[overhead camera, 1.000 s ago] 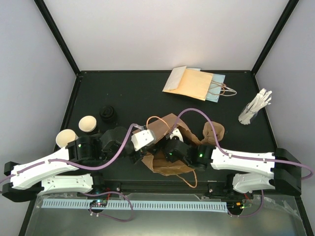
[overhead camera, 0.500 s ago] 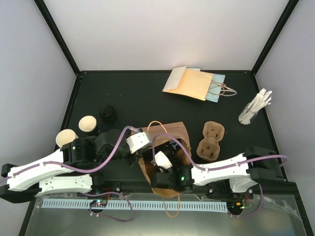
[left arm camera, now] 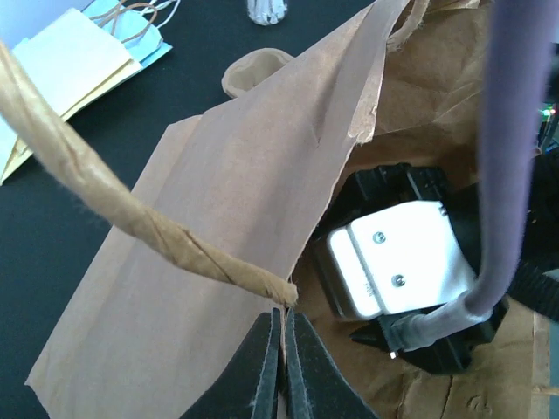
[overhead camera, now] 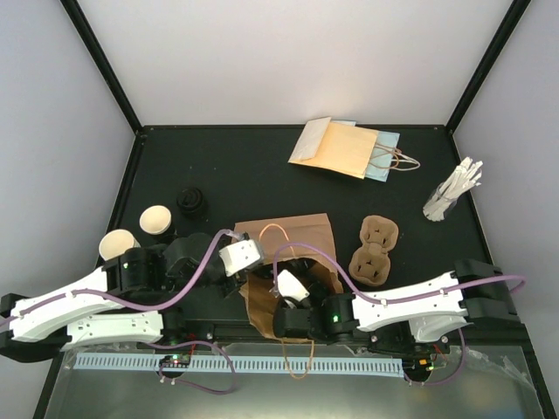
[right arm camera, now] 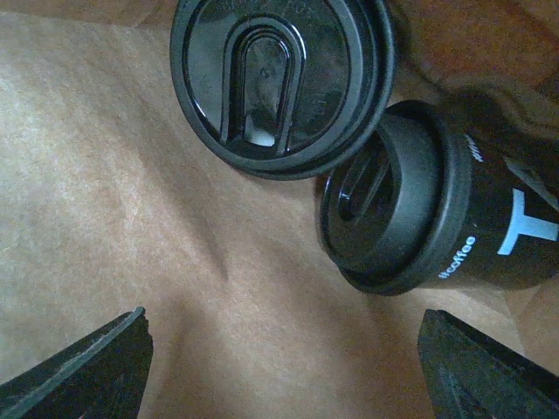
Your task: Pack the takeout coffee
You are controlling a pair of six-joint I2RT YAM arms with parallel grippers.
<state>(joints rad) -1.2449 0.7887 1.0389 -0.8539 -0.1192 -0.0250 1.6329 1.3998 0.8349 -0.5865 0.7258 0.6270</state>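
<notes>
Overhead, the brown paper bag sits slumped open on the table near the arm bases, and both arms meet at it. The left arm comes in from the side to the bag's edge, while the right arm reaches into the opening. Two open cups stand well apart from the bag at the left of the table, near some small black lids. The pulp cup carrier sits just right of the bag and holds no cup. From the left wrist, the left end effector is pinched together on the bag's rim just below the root of its twisted paper handle. That hold seems meant to pull the wall aside and keep the mouth gaping, so the other arm has room inside. From the right wrist, the inside of the bag shows two lidded cups. One turns its black lid squarely to the camera. The other, in a black sleeve, leans away to the right, close against the first. The right end effector has its fingers wide apart with only bare paper between them, gripping nothing and short of both cups. With two cups bagged and two outside, the packing looks about half done.
</notes>
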